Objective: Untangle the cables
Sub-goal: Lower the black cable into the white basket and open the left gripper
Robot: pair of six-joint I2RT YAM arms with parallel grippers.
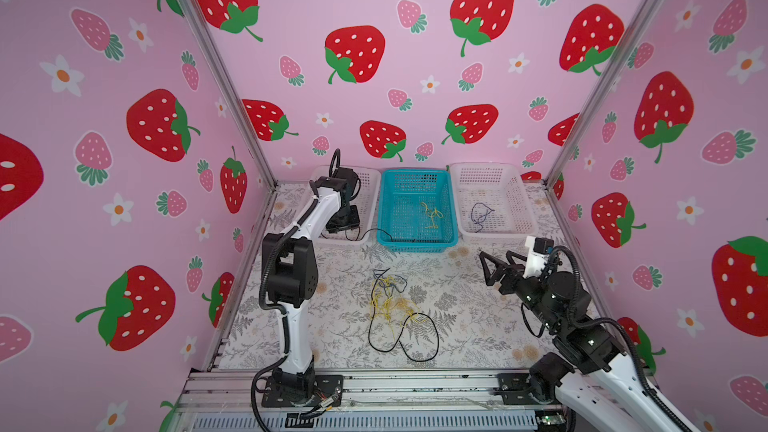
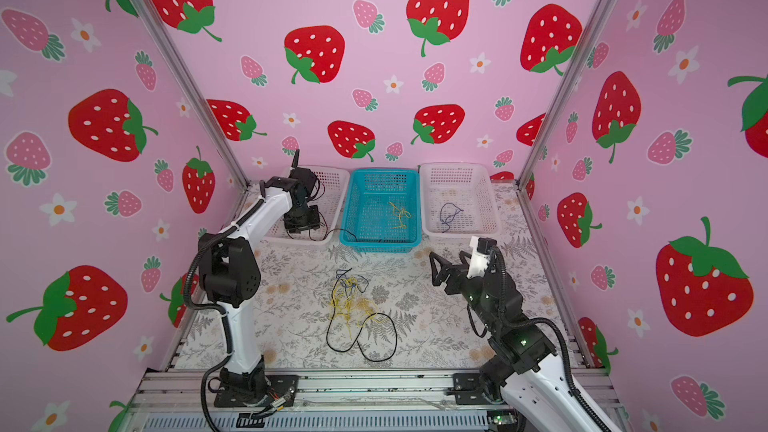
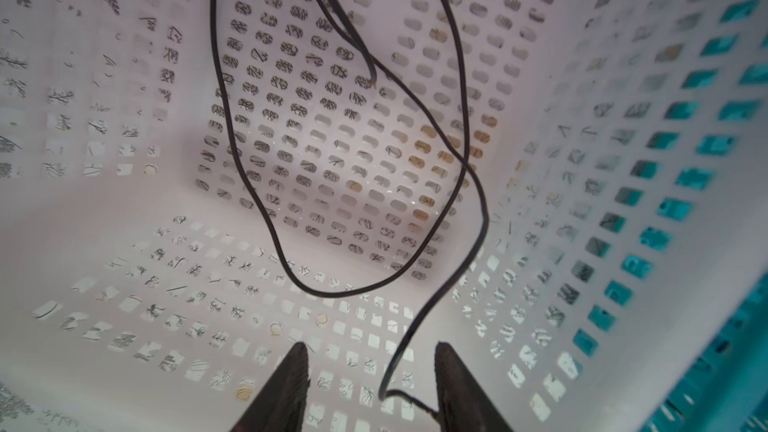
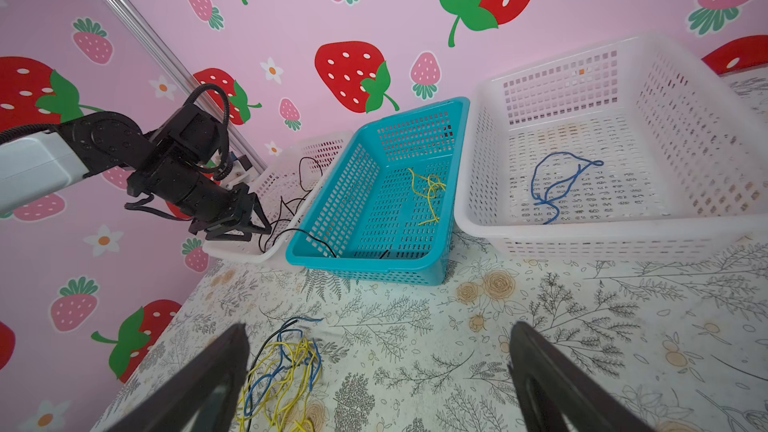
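Observation:
A tangle of yellow, dark blue and black cables [image 1: 390, 305] [image 2: 353, 305] lies mid-table, seen close in the right wrist view [image 4: 282, 367]. One black cable [image 3: 332, 295] loops inside the left white basket [image 1: 370, 184], and a strand of it crosses the rim into the blue basket [image 1: 415, 243]. My left gripper [image 1: 343, 222] [image 3: 370, 347] hangs in that white basket with its jaws apart. The cable's end touches the inside of one finger. A yellow cable [image 4: 428, 193] lies in the blue basket and a dark blue one [image 4: 552, 184] in the right white basket [image 1: 519, 201]. My right gripper [image 1: 496, 255] [image 4: 378, 326] is wide open above the table, right of the tangle.
The three baskets stand side by side along the back wall. Pink strawberry walls and metal posts close in the left, right and back. The floral cloth [image 1: 457, 326] covers the table, and a metal rail [image 1: 415, 384] runs along its front edge.

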